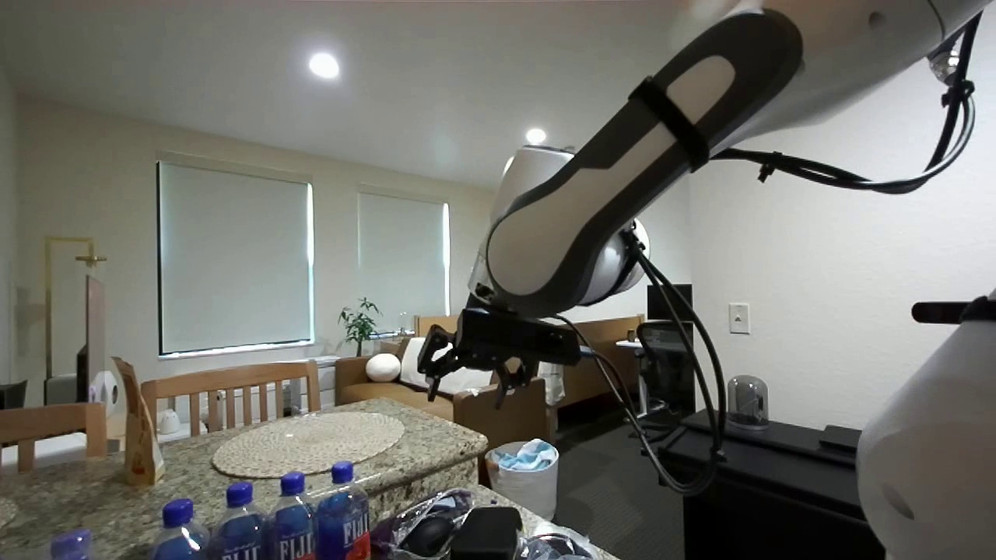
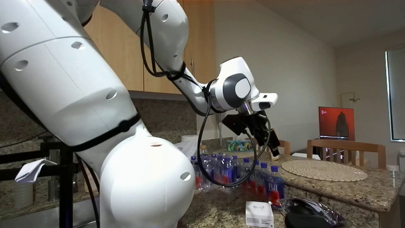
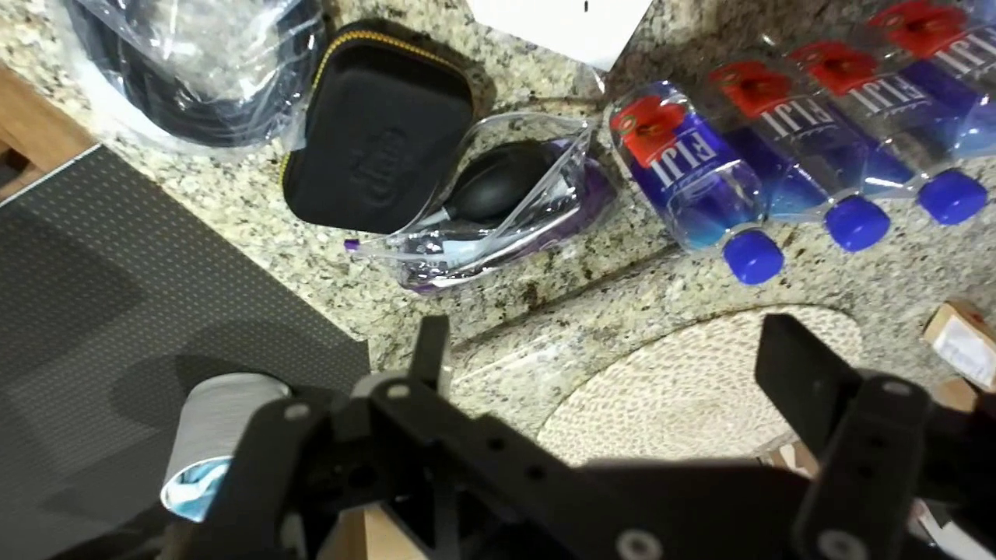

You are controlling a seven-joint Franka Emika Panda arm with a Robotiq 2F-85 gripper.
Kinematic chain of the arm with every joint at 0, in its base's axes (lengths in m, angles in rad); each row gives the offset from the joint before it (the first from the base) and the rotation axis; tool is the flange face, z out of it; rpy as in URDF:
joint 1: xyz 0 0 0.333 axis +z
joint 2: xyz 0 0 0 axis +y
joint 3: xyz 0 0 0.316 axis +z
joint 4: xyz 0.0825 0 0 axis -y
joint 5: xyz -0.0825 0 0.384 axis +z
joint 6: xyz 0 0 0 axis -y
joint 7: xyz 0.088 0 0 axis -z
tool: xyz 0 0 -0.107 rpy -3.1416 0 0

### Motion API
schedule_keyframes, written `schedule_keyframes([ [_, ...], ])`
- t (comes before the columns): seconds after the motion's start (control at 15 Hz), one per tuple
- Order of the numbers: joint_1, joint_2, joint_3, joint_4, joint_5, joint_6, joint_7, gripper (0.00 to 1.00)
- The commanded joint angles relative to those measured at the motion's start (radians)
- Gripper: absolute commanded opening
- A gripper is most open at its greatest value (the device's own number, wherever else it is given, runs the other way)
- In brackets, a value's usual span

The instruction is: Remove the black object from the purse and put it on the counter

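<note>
A clear plastic pouch with a purple base, the purse [image 3: 537, 233], lies on the speckled stone counter [image 3: 334, 276] in the wrist view. Through its plastic shows a rounded, bulb-like black object [image 3: 498, 183] with a pale nozzle. In an exterior view the purse [image 1: 459, 502] sits low in the picture, the black object [image 1: 428, 535] visible inside it. My gripper [image 3: 604, 327] has its fingers spread wide with nothing between them. Well above the counter, clear of the purse, the gripper [image 1: 467, 395] hangs in the air.
Touching the purse is a black zip case [image 3: 381, 132]; beyond it lies a bagged black coil [image 3: 210, 70]. Several water bottles [image 3: 685, 163] and a white box [image 2: 259, 213] stand nearby. A raised ledge carries a round woven placemat [image 3: 685, 397]. A bin [image 1: 529, 482] stands below.
</note>
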Motion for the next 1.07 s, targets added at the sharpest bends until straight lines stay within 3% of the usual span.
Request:
schedule_keyframes([
  [0.0, 0.015, 0.003, -0.014, 0.004, 0.011, -0.003, -0.016, 1.0],
  [0.4, 0.017, 0.016, -0.009, 0.008, 0.008, 0.007, -0.003, 1.0],
  [0.73, -0.065, 0.073, 0.038, 0.002, 0.033, 0.095, 0.214, 1.0],
  [1.0, -0.125, 0.2, 0.076, -0.023, 0.04, 0.258, 0.398, 1.0],
])
